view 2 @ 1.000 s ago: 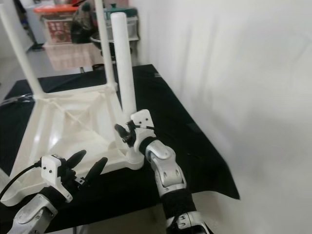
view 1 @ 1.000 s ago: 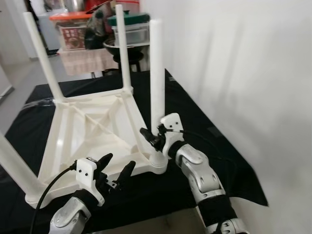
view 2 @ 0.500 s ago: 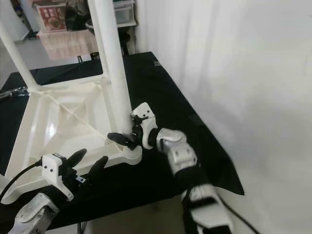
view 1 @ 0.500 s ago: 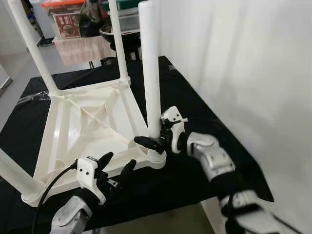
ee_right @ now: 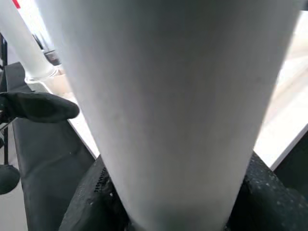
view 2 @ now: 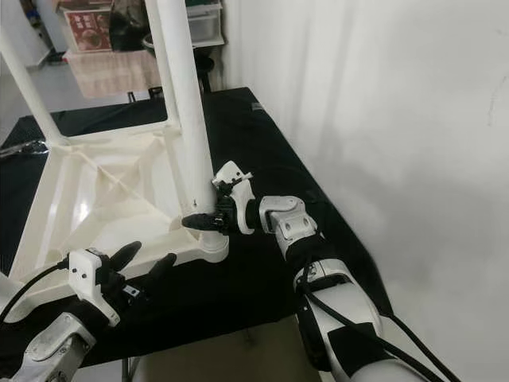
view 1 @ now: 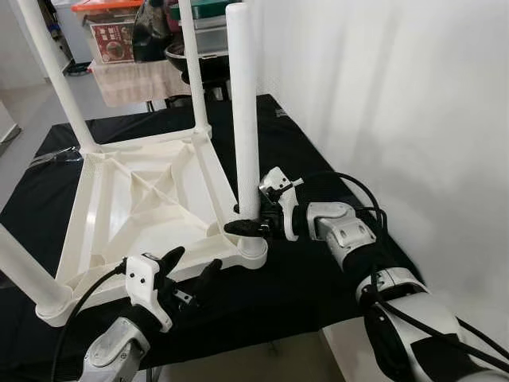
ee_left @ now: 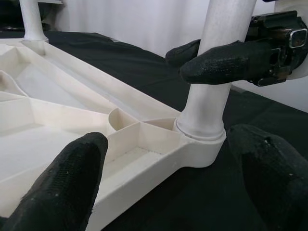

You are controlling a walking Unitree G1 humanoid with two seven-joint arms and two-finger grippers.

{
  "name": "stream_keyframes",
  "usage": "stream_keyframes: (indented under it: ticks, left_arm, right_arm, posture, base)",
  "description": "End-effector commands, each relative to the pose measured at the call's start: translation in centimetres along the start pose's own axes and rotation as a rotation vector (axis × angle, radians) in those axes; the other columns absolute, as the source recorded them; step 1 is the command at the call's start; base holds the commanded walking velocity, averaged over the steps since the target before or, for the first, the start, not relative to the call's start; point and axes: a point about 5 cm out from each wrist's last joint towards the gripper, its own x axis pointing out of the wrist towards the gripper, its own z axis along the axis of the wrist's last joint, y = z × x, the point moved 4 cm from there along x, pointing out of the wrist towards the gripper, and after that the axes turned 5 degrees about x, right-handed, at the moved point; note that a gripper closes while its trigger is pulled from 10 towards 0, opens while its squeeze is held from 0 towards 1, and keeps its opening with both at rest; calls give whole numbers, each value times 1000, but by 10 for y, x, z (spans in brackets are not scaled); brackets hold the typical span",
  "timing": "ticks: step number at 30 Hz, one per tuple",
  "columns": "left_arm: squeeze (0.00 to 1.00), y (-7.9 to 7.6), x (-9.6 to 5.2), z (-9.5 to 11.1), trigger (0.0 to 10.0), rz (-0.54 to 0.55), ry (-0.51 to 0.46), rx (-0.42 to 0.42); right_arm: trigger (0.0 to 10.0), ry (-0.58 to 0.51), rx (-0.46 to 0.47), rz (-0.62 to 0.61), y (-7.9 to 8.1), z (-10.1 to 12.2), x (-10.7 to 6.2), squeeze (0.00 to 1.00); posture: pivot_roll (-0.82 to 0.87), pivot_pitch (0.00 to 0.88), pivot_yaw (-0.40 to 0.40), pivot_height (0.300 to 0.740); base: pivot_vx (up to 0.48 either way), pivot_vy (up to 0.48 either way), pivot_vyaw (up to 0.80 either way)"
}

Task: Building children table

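Note:
The white plastic children's table (view 1: 151, 199) lies upside down on the black cloth, legs pointing up. My right gripper (view 1: 253, 226) is shut on the near right leg (view 1: 242, 103), just above its round socket (view 1: 253, 248) at the table's corner. In the right wrist view that leg (ee_right: 173, 96) runs between the black fingers (ee_right: 91, 202). My left gripper (view 1: 195, 261) hovers open just in front of the table's near edge, left of that socket, holding nothing. In the left wrist view its fingers (ee_left: 72, 187) frame the socket (ee_left: 202, 139).
Three other legs stand up: far left (view 1: 60, 79), far right (view 1: 195, 72), near left (view 1: 24, 274). A white wall (view 1: 398, 95) runs close along the right. The black-covered worktop (view 1: 318, 270) ends just in front of me. Storage boxes (view 1: 111, 40) stand behind.
The view has shifted. My right arm has swung out to the right, and its gripper, still at the leg's base, has closed round the leg. The left gripper has stayed where it was, open.

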Motion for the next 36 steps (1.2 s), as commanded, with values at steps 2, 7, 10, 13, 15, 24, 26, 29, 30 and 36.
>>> stream_keyframes:
  ticks: [2, 7, 10, 13, 15, 24, 26, 29, 30, 36]
  left_arm:
    - [0, 0, 0, -4, 10000, 9, 12, 0]
    - [0, -5, -4, -3, 10000, 18, 30, 45]
    - [0, -22, -18, -4, 10000, 7, 47, -14]
    - [0, -34, -26, -8, 10000, 5, 55, -65]
    - [0, -32, -26, -10, 10000, 18, 52, -70]
    - [0, -24, -22, -8, 10000, 73, 33, -38]
    - [0, -24, -22, -8, 10000, 84, 30, -33]
    - [0, -23, -21, -8, 10000, 88, 28, -31]
    - [0, -23, -20, -8, 10000, 90, 27, -29]
    - [0, -19, -18, -7, 10000, 111, 21, -2]
  right_arm:
    - [0, -51, 62, -20, -6, -1, -8, 0]
    - [0, -69, 152, -175, -16, -24, -15, 0]
    - [0, 65, 245, -576, 15, -93, -12, 0]
    - [0, 100, 151, -541, 51, -100, -8, 0]
    - [0, 89, 119, -516, 46, -94, -6, 0]
    - [10000, -12, 176, -489, 41, -60, 5, 1000]
    - [10000, -84, 174, -346, 44, -37, 10, 1000]
    - [10000, -120, 119, -246, 42, -22, 8, 1000]
    - [10000, -116, 107, -181, 40, -19, 7, 463]
    - [10000, -100, 6, -51, 25, -7, 1, 0]
  posture:
    - [68, 0, -8, 740]
    - [53, 0, -19, 740]
    - [19, 0, 9, 740]
    - [-16, 0, 43, 740]
    - [2, 0, 33, 740]
    - [15, 0, 19, 740]
    - [18, 0, 16, 740]
    - [18, 0, 16, 740]
    - [21, 0, 14, 740]
    - [29, 0, 12, 740]
  base:
    - [0, 0, 0]
    - [0, 0, 0]
    - [0, 0, 0]
    - [0, 0, 0]
    - [0, 0, 0]
    - [0, 0, 0]
    - [0, 0, 0]
    - [0, 0, 0]
    - [0, 0, 0]
    - [0, 0, 0]
